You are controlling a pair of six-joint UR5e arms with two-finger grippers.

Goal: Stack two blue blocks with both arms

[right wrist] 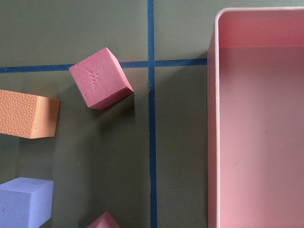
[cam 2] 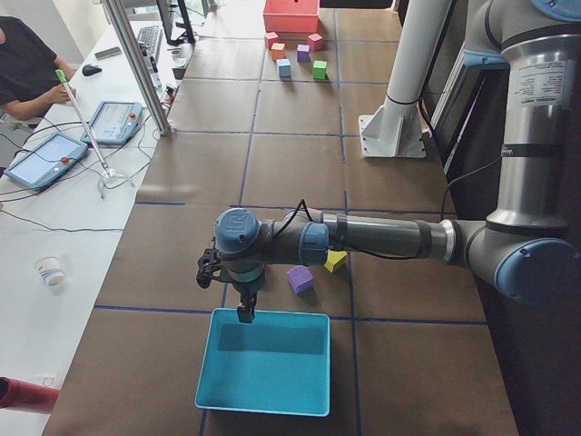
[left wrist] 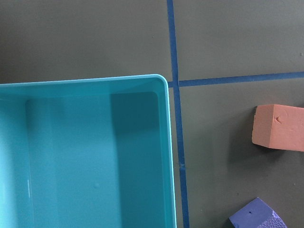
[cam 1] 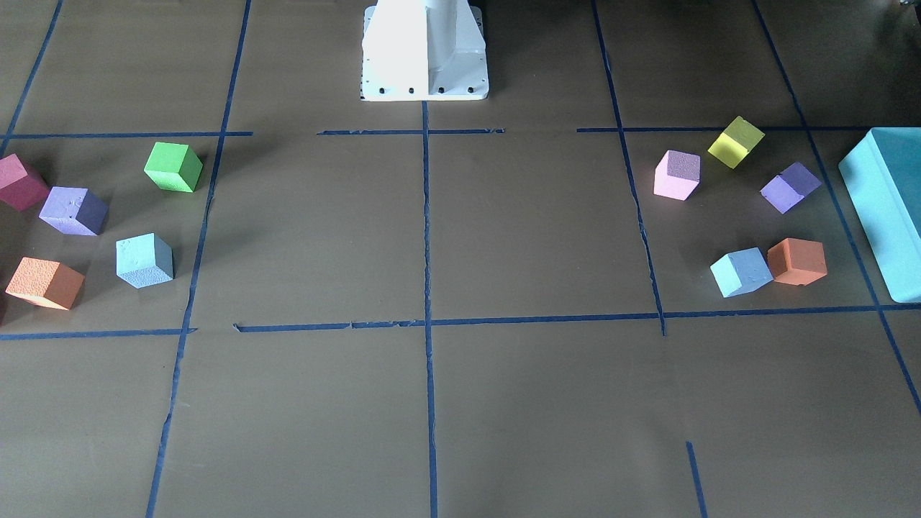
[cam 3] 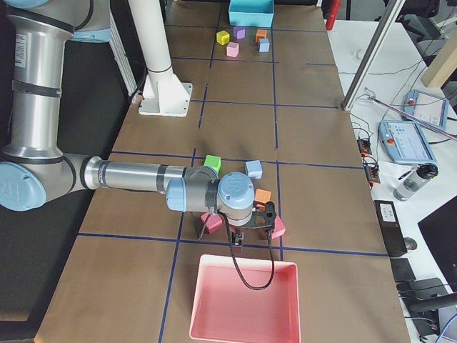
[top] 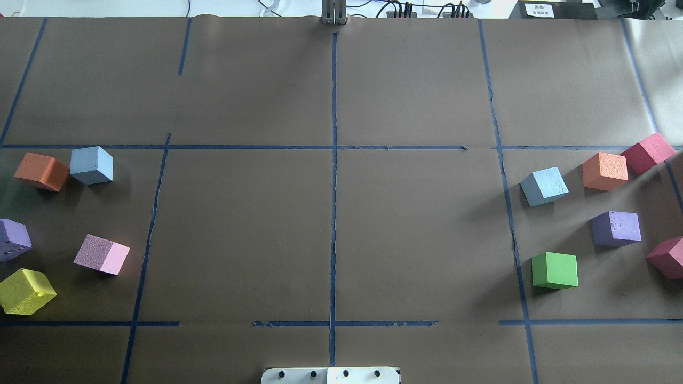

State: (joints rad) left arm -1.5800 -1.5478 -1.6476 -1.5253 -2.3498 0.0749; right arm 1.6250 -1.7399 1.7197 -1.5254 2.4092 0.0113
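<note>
Pale-blue blocks (top: 92,165) untouched, left hand (cam 2: 244,312) over teal box (cam 2: 263,363) edge, right hand (cam 3: 238,239) near pink tray (cam 3: 246,307) — opening of either unreadable.

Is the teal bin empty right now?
Empty: the teal bin shows only bare floor in the exterior left view, nothing inside.

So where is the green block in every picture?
Exterior front-facing: green block, upper left.
Overhead exterior: green block, lower right.
Exterior left: green block, far away, top.
Exterior right: green block, middle.
Both wrist views: not there.
Landmark: white pedestal, in all four exterior views.
</note>
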